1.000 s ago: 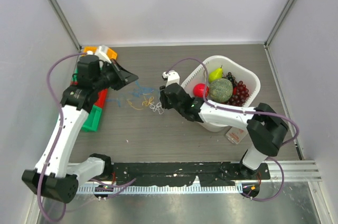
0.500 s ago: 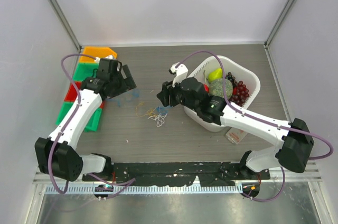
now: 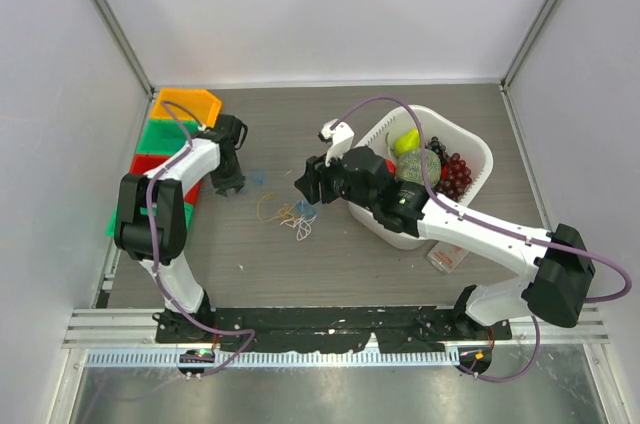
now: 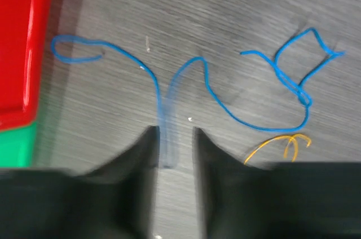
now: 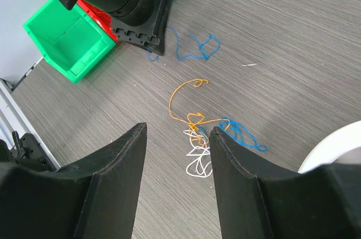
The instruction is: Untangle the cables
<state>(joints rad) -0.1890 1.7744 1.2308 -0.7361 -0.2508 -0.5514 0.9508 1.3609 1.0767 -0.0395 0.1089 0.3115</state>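
Observation:
The cables lie in two parts. A loose blue wire (image 3: 256,180) (image 4: 225,109) lies by my left gripper (image 3: 232,184) (image 4: 175,133). The gripper is low over the table with its jaws a little apart, and one blurred stretch of that wire runs up between them. A small clump (image 3: 295,216) (image 5: 197,137) of orange, white and blue wire lies at mid table. My right gripper (image 3: 305,184) (image 5: 179,131) hovers above the clump, open and empty. An orange loop (image 4: 276,144) shows at the edge of the left wrist view.
A white basket (image 3: 480,144) of fruit stands right of the clump, close beside the right arm. Orange (image 3: 185,104), green (image 3: 165,132) and red (image 3: 145,164) bins line the left edge, next to the left gripper (image 5: 149,41). A small object (image 3: 447,256) lies in front of the basket.
My left arm has folded in and brought its gripper down to the blue wire by the bins. My right gripper rose off the clump earlier and has since stayed put.

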